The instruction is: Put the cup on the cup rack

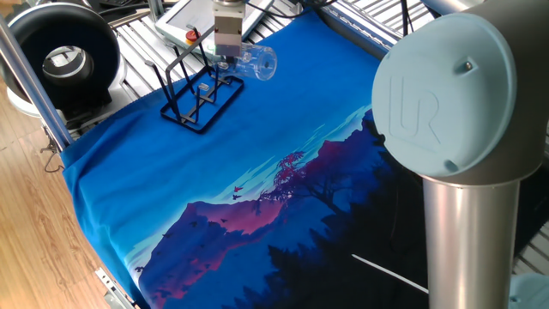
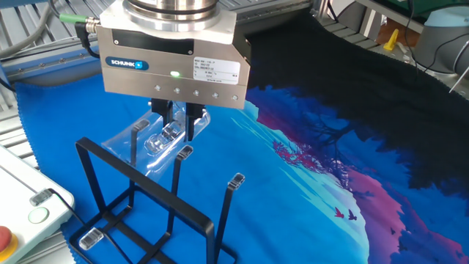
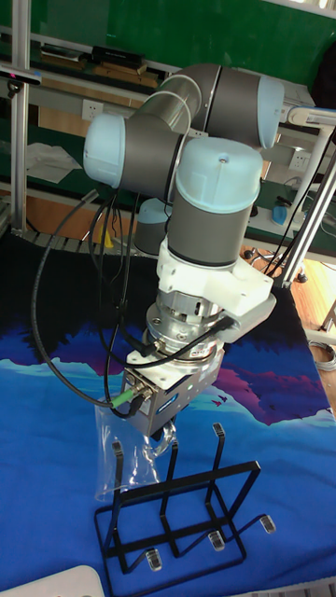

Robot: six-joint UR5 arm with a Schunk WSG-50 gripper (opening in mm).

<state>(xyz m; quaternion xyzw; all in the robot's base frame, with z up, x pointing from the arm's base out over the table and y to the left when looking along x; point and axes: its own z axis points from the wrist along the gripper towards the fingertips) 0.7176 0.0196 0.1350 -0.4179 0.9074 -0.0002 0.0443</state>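
The cup (image 2: 150, 150) is a clear mug held on its side, its handle pinched in my gripper (image 2: 180, 132), which is shut on it. It hangs just above and beside the upright prongs of the black wire cup rack (image 2: 146, 185). In one fixed view the cup (image 1: 260, 64) sticks out to the right of the gripper (image 1: 226, 62), past the far end of the rack (image 1: 204, 101). From the tall fixed view, the cup (image 3: 119, 462) shows faintly to the left of the gripper (image 3: 161, 437), behind the rack (image 3: 177, 485).
A blue printed cloth (image 1: 257, 172) covers the table. A white panel with a red button (image 2: 22, 216) lies beside the rack. A black round device (image 1: 64, 56) stands off the table's corner. The arm's grey base column (image 1: 459, 146) fills the right foreground.
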